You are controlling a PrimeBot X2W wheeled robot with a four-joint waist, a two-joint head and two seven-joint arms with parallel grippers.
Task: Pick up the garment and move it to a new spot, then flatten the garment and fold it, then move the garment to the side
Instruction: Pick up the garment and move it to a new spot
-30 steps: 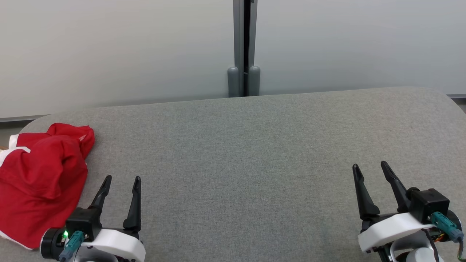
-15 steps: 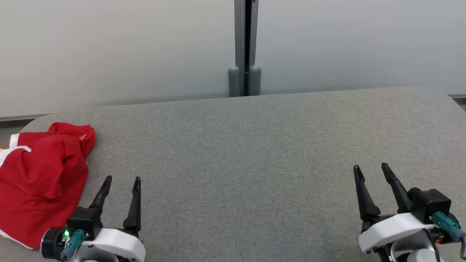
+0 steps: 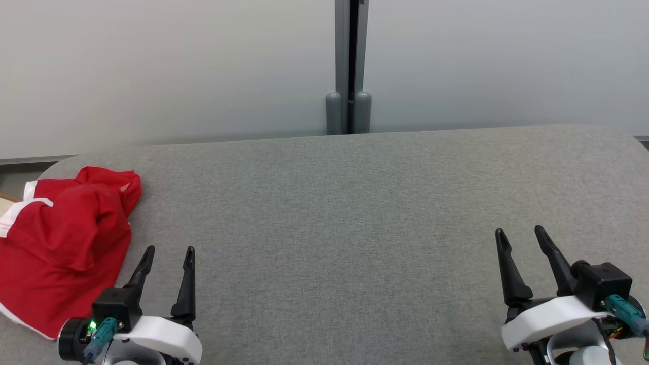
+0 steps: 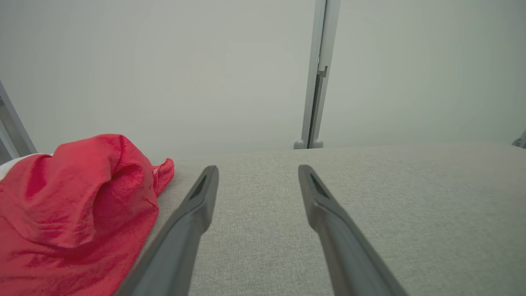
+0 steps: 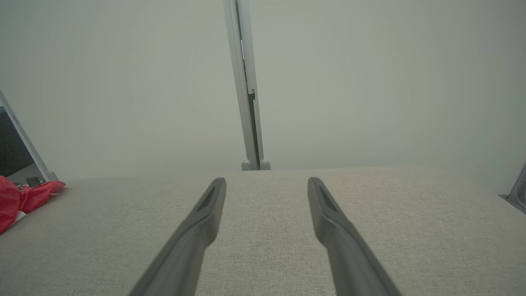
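The garment [image 3: 63, 243] is red with white trim and lies crumpled at the left end of the grey fabric table [image 3: 345, 213]. In the left wrist view the garment [image 4: 74, 213] bulges at the left. My left gripper [image 3: 170, 251] is open just to the right of the garment, apart from it, with nothing between its fingers [image 4: 197, 205]. At the lower right, my right gripper [image 3: 519, 232] is open and holds nothing, far from the cloth. The right wrist view has the garment [image 5: 24, 197] at its far left edge.
A pale wall with a grey vertical post [image 3: 348, 66] stands behind the table's far edge. The table's corners are rounded at the left [image 3: 56, 170] and right [image 3: 628, 134]. A wide stretch of bare grey surface lies between the two grippers.
The whole head view has shifted slightly right, so the camera has moved. The garment and both grippers keep their places on the table.
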